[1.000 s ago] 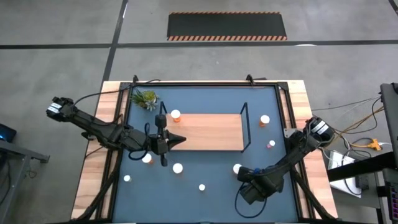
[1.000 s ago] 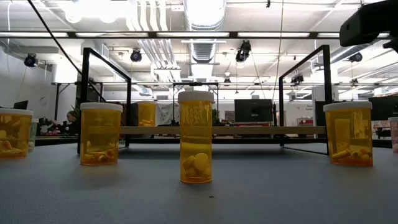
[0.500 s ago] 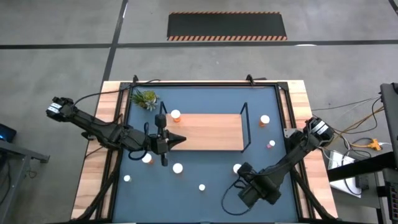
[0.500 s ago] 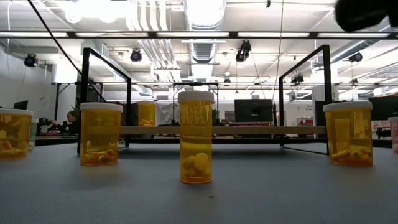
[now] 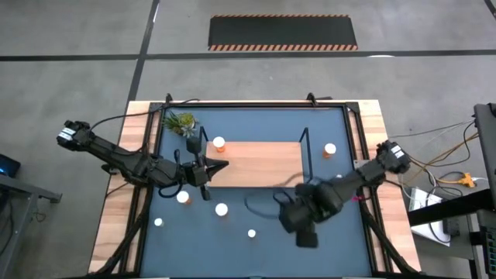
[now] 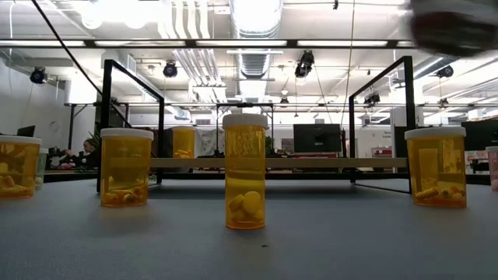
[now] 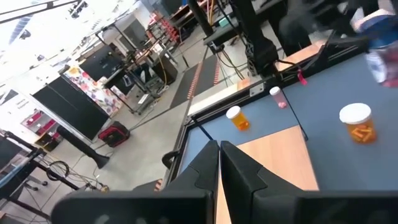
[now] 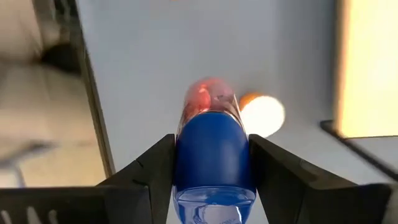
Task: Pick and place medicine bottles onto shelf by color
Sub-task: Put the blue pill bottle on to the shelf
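Observation:
My right gripper is shut on the blue medicine bottle and hangs above the blue mat, near the shelf's front right corner. The shelf is a light-wood board with black wire ends; one orange bottle stands on its far left corner. More orange bottles with white caps stand on the mat. My left gripper is shut and holds nothing, level above the shelf's left end. My right gripper pinches the blue bottle's round body between its two fingers. The fingers come steeply from above, and the bottle lies along them. Its reddish far end sticks out past the fingertips. The bottle hangs clear of the mat.
A small green plant stands at the mat's far left corner. A small pink bottle and an orange one stand right of the shelf. The shelf's wire frames rise at both short ends. White-capped bottles stand on the mat before the shelf.
My right gripper has risen from the mat with the blue bottle, swung toward the shelf and the table's left, and rolled about its wrist. The bottle's spot on the mat is bare now. My left gripper has turned slightly in place.

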You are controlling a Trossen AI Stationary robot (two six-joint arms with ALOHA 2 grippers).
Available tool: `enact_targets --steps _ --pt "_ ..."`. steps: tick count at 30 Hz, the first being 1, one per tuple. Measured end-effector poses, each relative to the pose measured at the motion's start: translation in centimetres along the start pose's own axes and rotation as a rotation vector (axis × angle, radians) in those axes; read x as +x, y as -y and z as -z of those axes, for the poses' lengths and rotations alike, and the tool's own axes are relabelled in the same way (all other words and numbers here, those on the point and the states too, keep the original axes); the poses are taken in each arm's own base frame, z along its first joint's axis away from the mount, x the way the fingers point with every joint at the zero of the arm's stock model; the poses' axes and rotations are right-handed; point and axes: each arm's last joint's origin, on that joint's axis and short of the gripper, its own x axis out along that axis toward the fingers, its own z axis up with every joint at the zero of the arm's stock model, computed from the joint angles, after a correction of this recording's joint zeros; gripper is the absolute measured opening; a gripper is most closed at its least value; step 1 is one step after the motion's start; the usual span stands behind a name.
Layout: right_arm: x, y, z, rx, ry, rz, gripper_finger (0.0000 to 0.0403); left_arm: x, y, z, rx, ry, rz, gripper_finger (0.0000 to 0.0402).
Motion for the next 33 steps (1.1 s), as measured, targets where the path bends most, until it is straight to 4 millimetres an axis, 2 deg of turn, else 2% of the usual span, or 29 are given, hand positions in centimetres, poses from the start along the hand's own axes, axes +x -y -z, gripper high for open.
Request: enact_targets --steps 9,14,19,25,33 --pt "-5.1 5.0 -3.9 0.085 0.179 -0.062 0.0175 -0.7 0.2 0.9 -0.037 0.003 0.019 0.0" --pt "-5.8 8.7 -5.6 0.156 0.2 -0.083 0.0175 -1.4 -0.2 1.5 -0.052 0.013 0.014 0.0" --pt "-3.7 11.7 -7.5 0.153 0.106 -0.106 0.0175 -1.7 0.0 2.5 -0.052 0.015 0.014 0.0" --pt "-1.2 14.9 -8.5 0.141 -0.034 -0.071 0.0175 -2.3 -0.6 2.4 -0.049 0.048 -0.002 0.0" --pt "2.6 16.3 -9.5 0.099 -0.197 -0.018 0.0175 -3.2 -1.4 2.7 -0.078 0.072 -0.013 0.0"
